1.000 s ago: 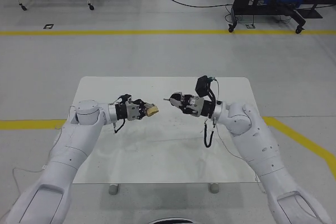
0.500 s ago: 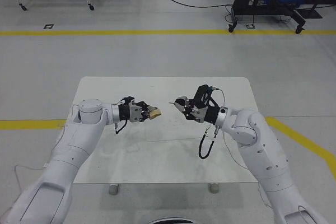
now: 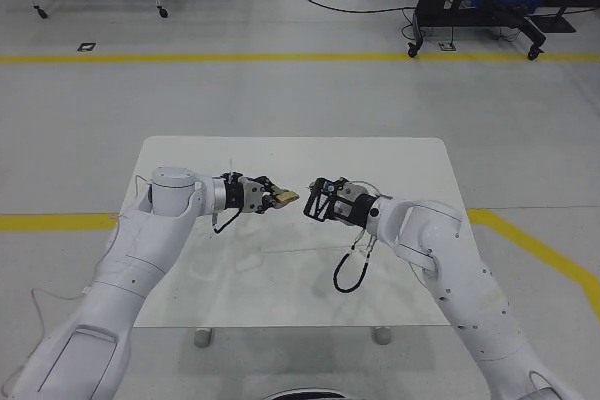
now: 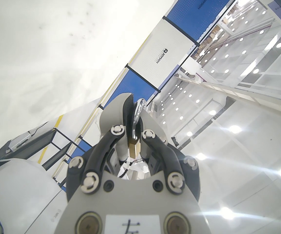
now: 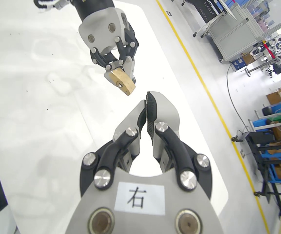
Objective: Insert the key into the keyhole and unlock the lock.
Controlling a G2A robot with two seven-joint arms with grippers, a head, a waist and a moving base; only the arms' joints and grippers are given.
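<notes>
Aligning for insertion | table [image 3: 280, 285]: work held over its middle, edges well away | left gripper [image 5: 123, 67]: clamped on lock [image 5: 121, 82], turned so keyhole [image 5: 118, 83] faces the other arm | right gripper [image 5: 147, 102]: pinched together on thin key [image 5: 146, 97], tip near lock's edge, not touching, seemingly aside of keyhole; likely needs small sideways shift in free air

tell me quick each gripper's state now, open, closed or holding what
left gripper: closed, holding the brass padlock
right gripper: closed, pads pressed together; whether they grip anything cannot be told
</notes>
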